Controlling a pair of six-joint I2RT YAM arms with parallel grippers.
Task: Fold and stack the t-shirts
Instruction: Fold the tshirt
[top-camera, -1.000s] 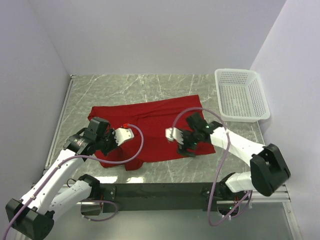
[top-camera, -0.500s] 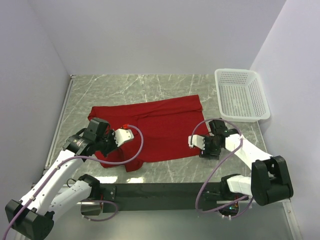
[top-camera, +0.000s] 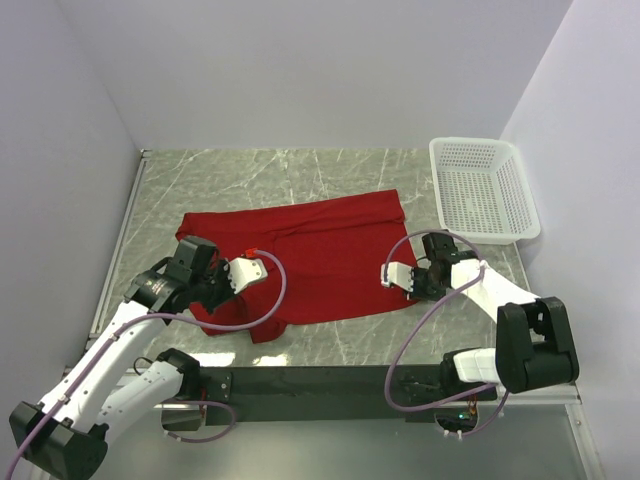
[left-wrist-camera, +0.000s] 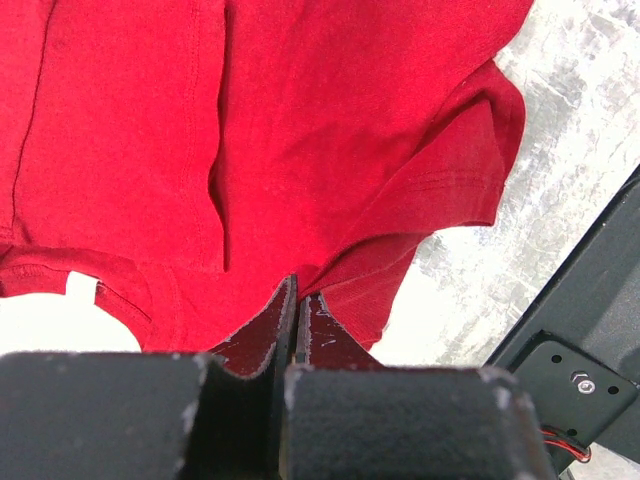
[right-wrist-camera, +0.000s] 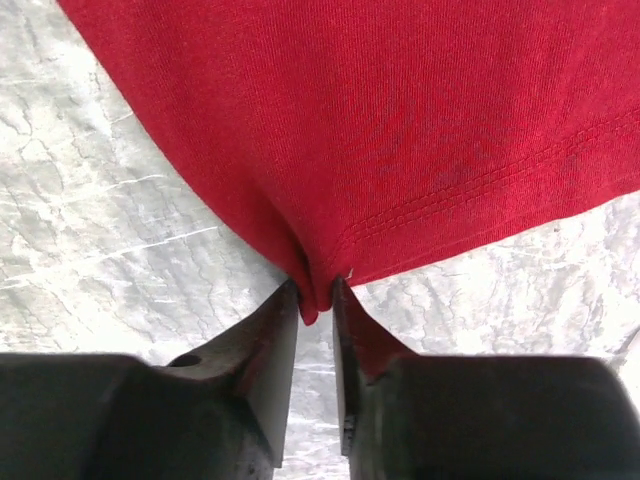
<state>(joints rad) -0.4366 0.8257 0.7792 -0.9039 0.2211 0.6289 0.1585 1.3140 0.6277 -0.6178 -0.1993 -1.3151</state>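
— Nearest the bases, on the left side?
— Pressed together, empty, above the red cloth: left gripper, at the near left end of the t-shirt, beside a short sleeve. Cloth lying on the table below the tips.
— And across on the right?
— Nipped onto the hem at the shirt's near right corner: right gripper. A narrow tuck of cloth caught between its two black fingers, with grey marbled table showing on either side.
— Whereabouts of the shirt as a whole?
— Spread mostly flat over the middle of the table, long side running left to right, between the two grippers. Wrinkled and bunched at the left end, smoother toward the right.
— Farther back?
— White mesh basket at the far right of the table, near the shirt's far right corner but not touching it. Pale walls beyond.
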